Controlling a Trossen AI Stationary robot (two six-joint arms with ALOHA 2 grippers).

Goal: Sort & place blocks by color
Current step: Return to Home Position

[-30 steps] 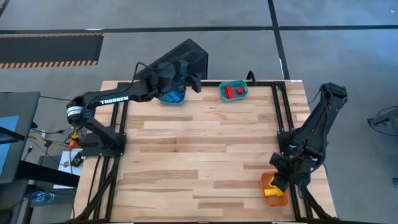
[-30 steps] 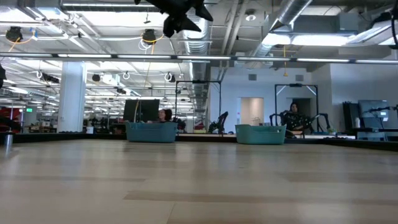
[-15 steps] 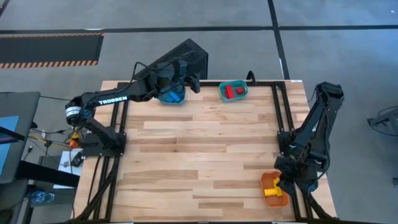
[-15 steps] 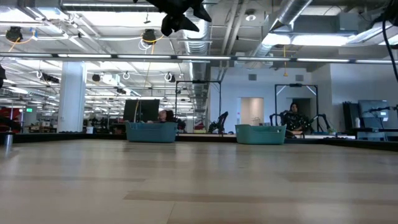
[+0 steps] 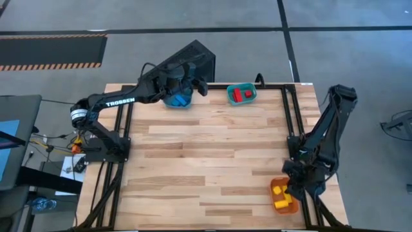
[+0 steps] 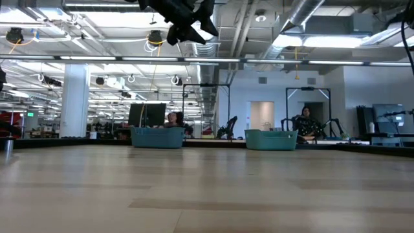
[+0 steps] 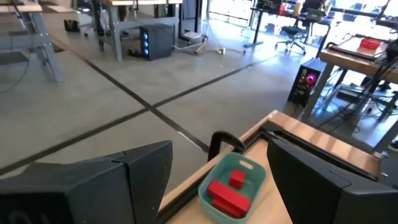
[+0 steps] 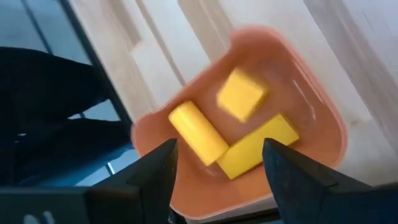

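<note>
Hovering right tool (image 8: 217,158), fingers (image 8: 152,171) spread, above yellow blocks (image 8: 258,146) in orange bin (image 8: 314,99).

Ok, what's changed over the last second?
The right gripper has backed off the orange bin toward the right edge of the table. It is open and empty, and more of the yellow blocks inside now show. The left gripper, open above the blue bin, only shifted slightly. The bins and the red blocks in the teal bin stayed put.

From above, the left bin (image 5: 179,103) and middle bin (image 5: 252,98) sit side by side at the table's (image 5: 206,154) upper edge, the corner bin (image 5: 272,195) lower right, holding blocks (image 5: 281,203).
</note>
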